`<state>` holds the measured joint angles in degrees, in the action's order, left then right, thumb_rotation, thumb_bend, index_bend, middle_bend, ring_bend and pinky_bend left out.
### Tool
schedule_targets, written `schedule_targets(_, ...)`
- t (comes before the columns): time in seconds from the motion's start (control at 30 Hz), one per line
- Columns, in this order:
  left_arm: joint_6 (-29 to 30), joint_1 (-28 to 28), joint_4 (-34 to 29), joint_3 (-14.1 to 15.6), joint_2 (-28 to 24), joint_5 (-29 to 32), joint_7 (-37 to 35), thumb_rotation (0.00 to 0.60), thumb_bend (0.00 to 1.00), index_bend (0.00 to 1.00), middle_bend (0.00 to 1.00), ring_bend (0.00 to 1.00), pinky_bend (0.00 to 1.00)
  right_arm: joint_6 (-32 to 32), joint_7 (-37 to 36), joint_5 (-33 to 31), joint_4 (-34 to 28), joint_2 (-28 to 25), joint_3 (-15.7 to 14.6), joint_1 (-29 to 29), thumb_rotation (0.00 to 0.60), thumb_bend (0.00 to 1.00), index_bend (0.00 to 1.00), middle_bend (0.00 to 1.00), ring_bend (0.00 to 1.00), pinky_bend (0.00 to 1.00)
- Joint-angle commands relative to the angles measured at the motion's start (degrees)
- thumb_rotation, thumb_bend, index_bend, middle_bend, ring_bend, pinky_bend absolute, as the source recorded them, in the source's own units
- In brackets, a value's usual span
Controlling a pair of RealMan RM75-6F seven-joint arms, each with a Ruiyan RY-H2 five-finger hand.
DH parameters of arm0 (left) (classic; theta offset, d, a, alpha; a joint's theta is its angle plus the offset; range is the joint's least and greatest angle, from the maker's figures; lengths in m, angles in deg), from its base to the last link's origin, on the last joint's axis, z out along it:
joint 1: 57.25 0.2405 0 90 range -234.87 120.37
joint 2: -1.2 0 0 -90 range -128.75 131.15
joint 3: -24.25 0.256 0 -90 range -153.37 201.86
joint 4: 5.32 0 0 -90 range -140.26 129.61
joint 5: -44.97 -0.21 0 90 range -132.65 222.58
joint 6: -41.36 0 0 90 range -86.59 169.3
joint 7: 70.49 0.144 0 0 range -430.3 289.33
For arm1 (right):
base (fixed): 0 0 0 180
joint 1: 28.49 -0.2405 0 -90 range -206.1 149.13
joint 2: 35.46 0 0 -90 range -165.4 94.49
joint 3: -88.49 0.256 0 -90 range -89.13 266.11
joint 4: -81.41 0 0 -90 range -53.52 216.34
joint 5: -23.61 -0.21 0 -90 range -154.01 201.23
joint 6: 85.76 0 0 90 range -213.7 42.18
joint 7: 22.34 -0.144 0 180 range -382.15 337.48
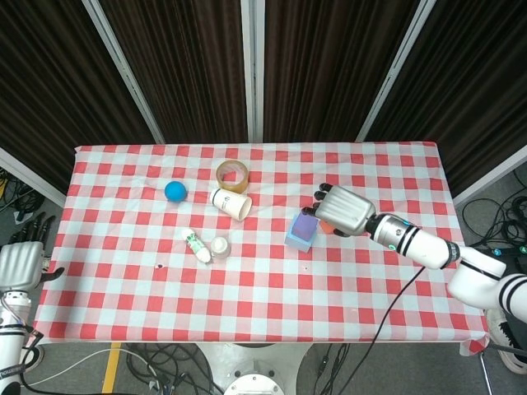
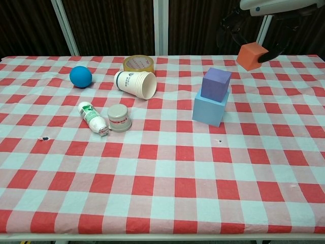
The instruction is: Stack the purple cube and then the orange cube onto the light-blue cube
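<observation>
Your right hand (image 1: 344, 211) grips the orange cube (image 2: 252, 56) in the air, up and a little to the right of the stack, so the second cube is picked but not yet placed. The purple cube (image 2: 216, 84) already sits on the light-blue cube (image 2: 209, 109), slightly skewed; only lowering the orange one onto it remains. Your left hand (image 1: 20, 263) hangs with fingers apart, empty, off the surface (image 2: 162, 168) edge.

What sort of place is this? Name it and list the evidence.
Probably a robot lab test station: a table in a checkered tablecloth backed by dark curtains, practice props such as the light-blue cube, and loose cables on the floor.
</observation>
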<state>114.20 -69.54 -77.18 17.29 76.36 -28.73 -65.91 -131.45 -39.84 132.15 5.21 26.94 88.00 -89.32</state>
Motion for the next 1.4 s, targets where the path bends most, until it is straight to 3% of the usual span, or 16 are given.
schedule_targets(0.03, -0.11, -0.06, 0.3, -0.45, 0.05, 0.68, 0.09, 0.6, 0.11, 0.13, 0.14, 0.13, 0.25, -1.8, -4.23, 4.14, 5.27, 3.0, -2.29, -3.41, 0.6, 0.15, 0.27, 0.49, 0.27, 0.26)
schedule_targets(0.23, -0.89, -0.5, 0.98, -1.26, 0.82, 2.2, 0.25, 0.6, 0.11, 0.13, 0.14, 0.13, 0.25, -9.12, -7.54, 10.05, 13.33, 5.96, -4.78, -6.54, 0.6, 0.15, 0.25, 0.47, 0.25, 0.28)
schedule_targets(0.43, -1.78, -1.22, 1.53, -1.76, 1.48, 3.02, 0.71, 0.6, 0.11, 0.13, 0.14, 0.13, 0.25, -11.96, -11.48, 11.08, 18.9, 8.35, -6.96, -8.03, 0.6, 0.15, 0.25, 0.47, 0.25, 0.28)
schedule_targets(0.93, -2.84, -1.47, 2.59, -1.75, 1.62, 3.92, 0.38, 0.6, 0.11, 0.13, 0.14, 0.13, 0.25, -16.1, -14.91, 10.16, 26.12, 12.97, -10.14, -8.69, 0.6, 0.16, 0.17, 0.47, 0.26, 0.29)
schedule_targets(1.4, -3.16, -1.65, 3.65, -1.77, 1.94, 4.13, 0.01, 0.6, 0.11, 0.13, 0.14, 0.13, 0.25, -19.05, -16.33, 9.92, 31.31, 16.06, -12.48, -9.08, 0.6, 0.16, 0.17, 0.47, 0.26, 0.3)
